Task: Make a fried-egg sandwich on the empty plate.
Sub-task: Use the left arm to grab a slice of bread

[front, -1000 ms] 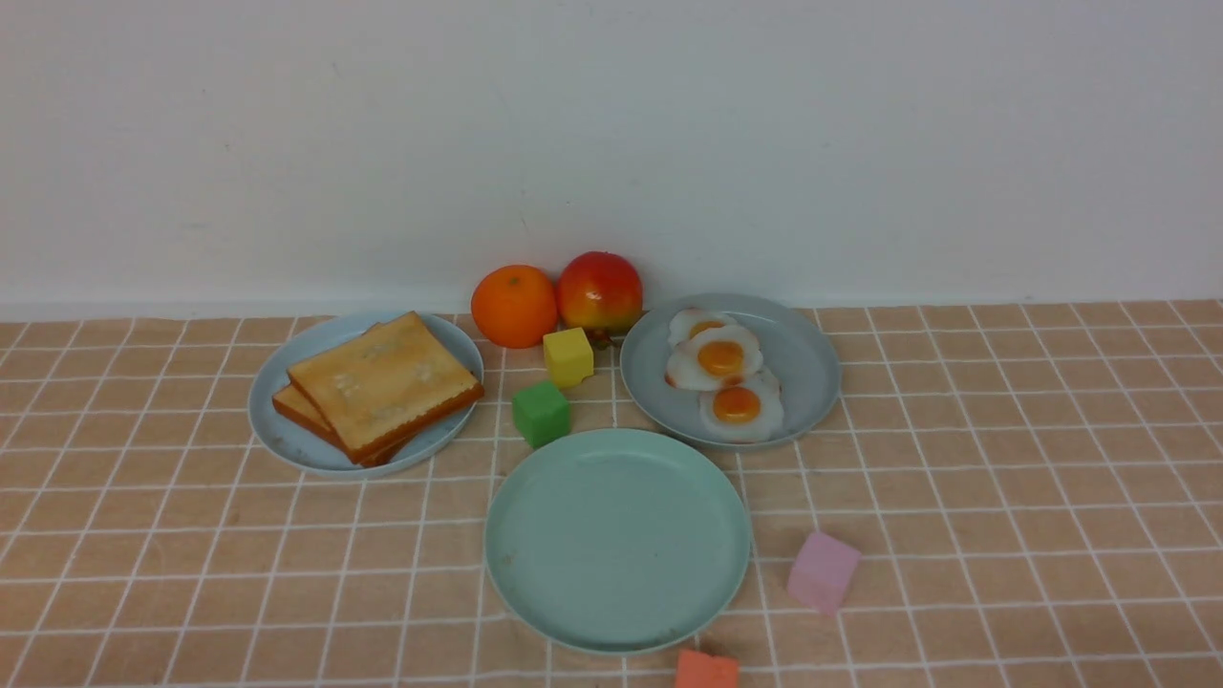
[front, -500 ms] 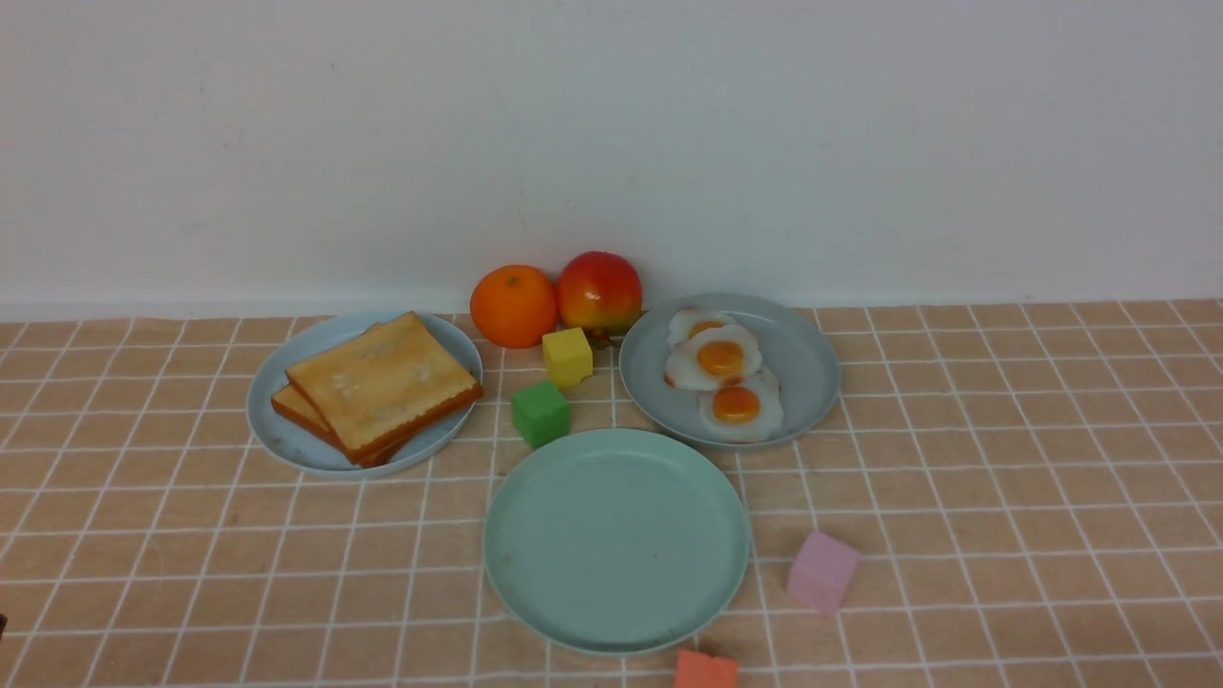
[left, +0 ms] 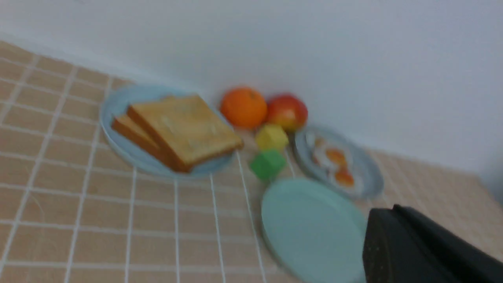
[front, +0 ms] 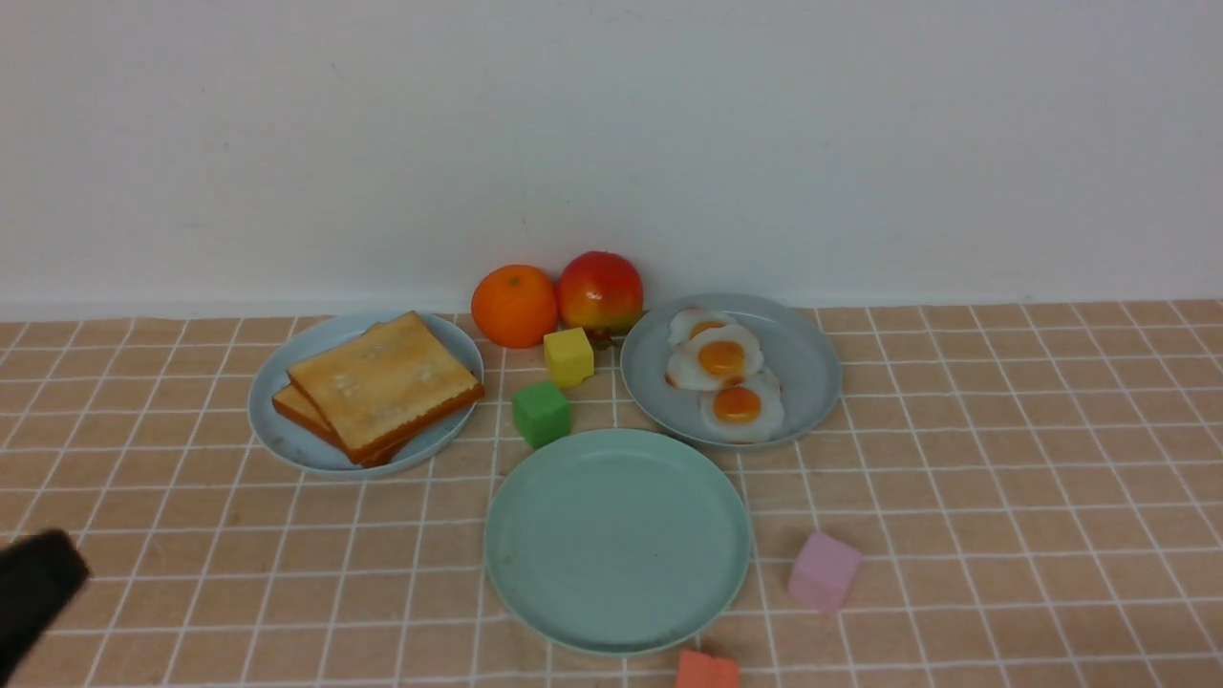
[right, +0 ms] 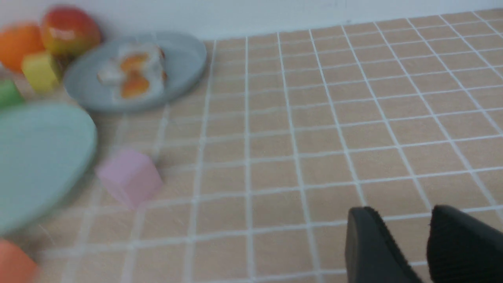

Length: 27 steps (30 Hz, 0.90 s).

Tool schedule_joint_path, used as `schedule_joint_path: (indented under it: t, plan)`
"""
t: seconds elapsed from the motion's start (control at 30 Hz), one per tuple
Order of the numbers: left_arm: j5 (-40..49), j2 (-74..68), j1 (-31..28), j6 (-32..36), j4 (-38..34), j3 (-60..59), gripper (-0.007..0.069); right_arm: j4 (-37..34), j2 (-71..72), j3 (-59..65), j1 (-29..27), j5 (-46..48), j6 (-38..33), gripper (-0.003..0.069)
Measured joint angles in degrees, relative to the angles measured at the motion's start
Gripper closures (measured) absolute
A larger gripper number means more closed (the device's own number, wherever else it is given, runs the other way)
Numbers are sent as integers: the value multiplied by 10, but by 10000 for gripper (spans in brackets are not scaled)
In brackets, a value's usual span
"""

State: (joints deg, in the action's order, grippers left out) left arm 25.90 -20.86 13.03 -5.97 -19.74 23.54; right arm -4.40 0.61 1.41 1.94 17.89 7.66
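Two toast slices (front: 382, 382) lie stacked on the light sky-blue plate (front: 277, 430) at the left. Three fried eggs (front: 721, 358) lie on the grey-blue plate (front: 807, 373) at the right. The empty mint-green plate (front: 616, 535) sits in front, between them. My left gripper (front: 38, 588) shows as a dark tip at the lower left, far from the toast. In the left wrist view it (left: 393, 224) is one blurred dark mass. My right gripper (right: 402, 214) shows only in the right wrist view, with a gap between its fingers, empty, over bare cloth right of the plates.
An orange (front: 514, 306) and a red-yellow fruit (front: 599, 291) stand by the back wall. A yellow cube (front: 568, 356) and a green cube (front: 541, 413) lie between the plates. A pink cube (front: 823, 570) and an orange-red cube (front: 707, 671) lie near the mint plate's front right.
My left gripper has come into the front view at the lower left and moved up and inward. The food, plates and cubes have not moved.
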Motion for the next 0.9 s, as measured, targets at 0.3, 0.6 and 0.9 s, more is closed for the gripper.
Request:
schedule_joint_path:
  t: [0.3, 0.6, 0.9]
  plan:
    - [109, -209, 66, 38, 6, 84, 638, -129, 0, 0, 0, -133, 83, 419]
    - [158, -392, 66, 60, 50, 192, 638, -159, -107, -263, 0, 219, -20, 491]
    - [173, -629, 40, 77, 113, 395, 638, -158, -264, -506, 36, 446, -169, 663]
